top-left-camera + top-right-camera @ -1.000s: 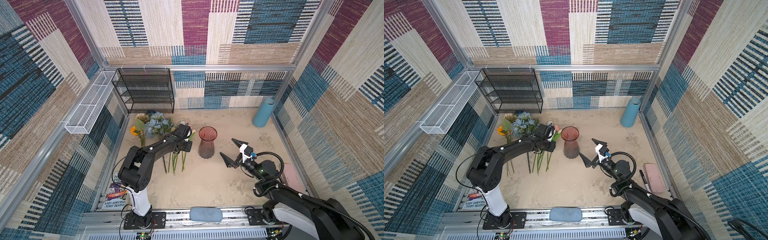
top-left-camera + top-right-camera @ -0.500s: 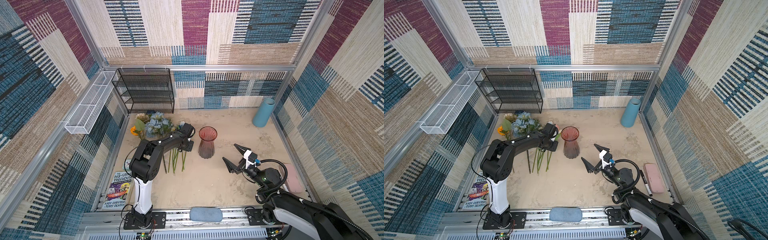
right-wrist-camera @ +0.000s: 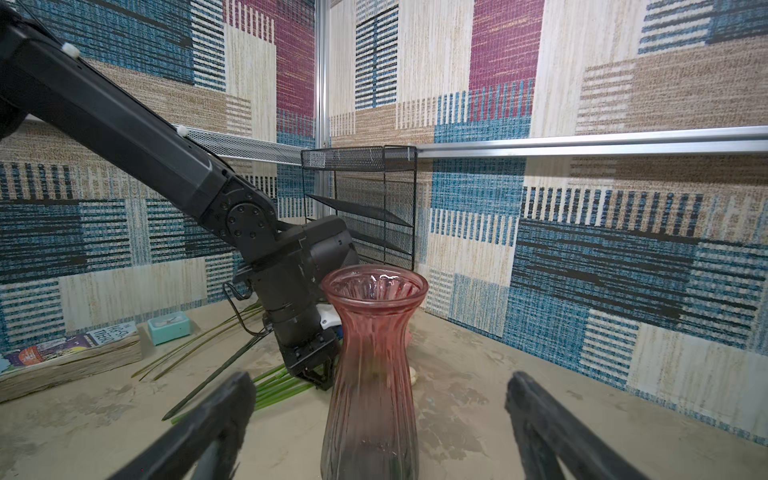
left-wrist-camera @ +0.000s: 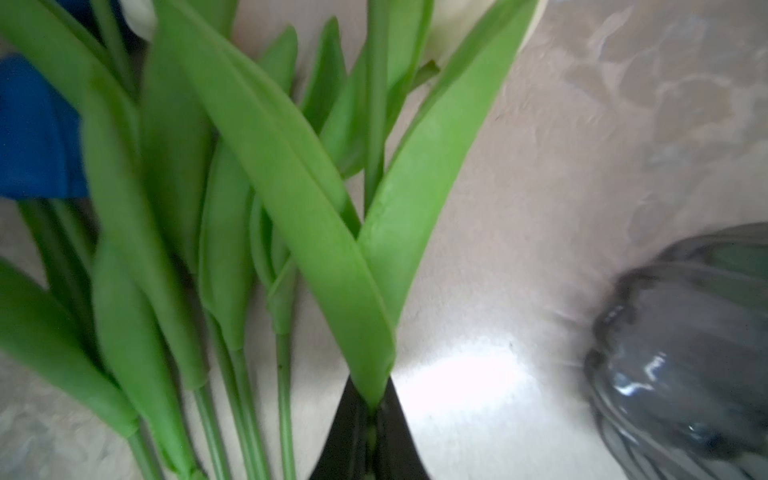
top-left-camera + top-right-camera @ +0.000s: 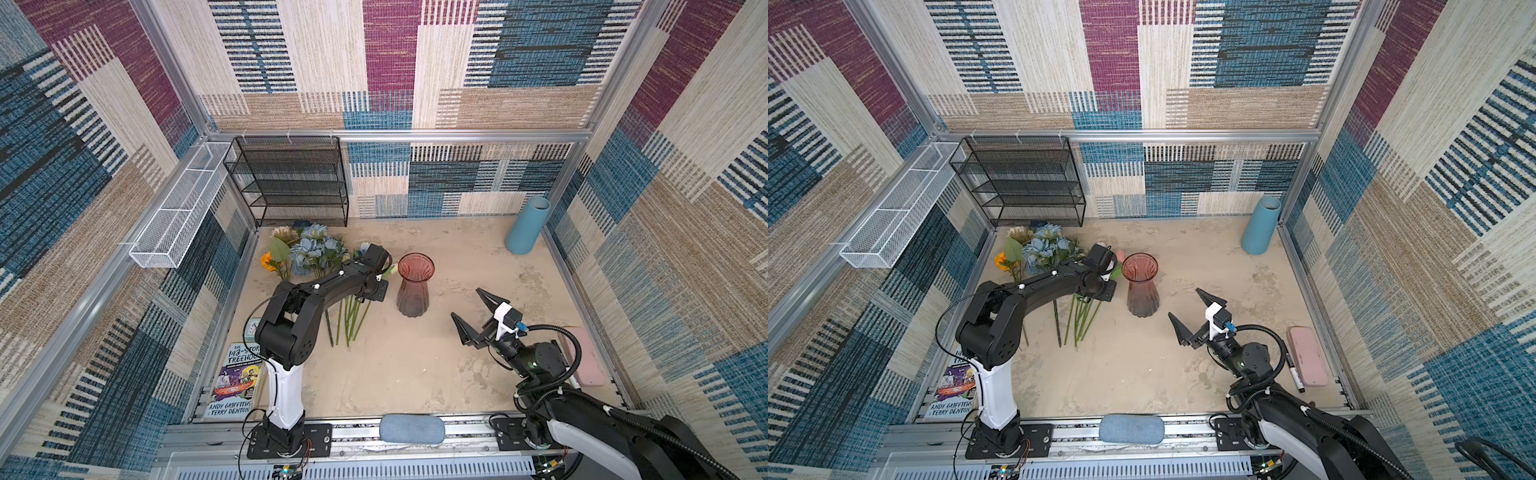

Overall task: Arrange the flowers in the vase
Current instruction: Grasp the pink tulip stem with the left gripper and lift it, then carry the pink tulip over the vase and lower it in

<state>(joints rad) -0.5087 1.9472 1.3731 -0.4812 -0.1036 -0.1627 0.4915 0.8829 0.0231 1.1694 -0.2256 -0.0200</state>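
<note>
Tulip [image 4: 324, 232] pinched at its leaf base by the left hand [image 4: 371, 419], lying on the counter [image 5: 395, 374], stem running front-to-back just beside the vase [image 5: 415, 286]. Right hand [image 5: 468, 305] gapes wide, empty, facing it.

Left gripper [image 4: 371, 409] angled down, jaws pressed shut on a tulip stem [image 4: 376, 124] between them — right gripper [image 5: 467, 304] held level, jaws spread wide.

The vase [image 5: 413, 291] is pink, the flowers [image 5: 316, 253] dusty-blue and orange, the walls [image 5: 390, 62] patched blue, magenta, beige.
</note>
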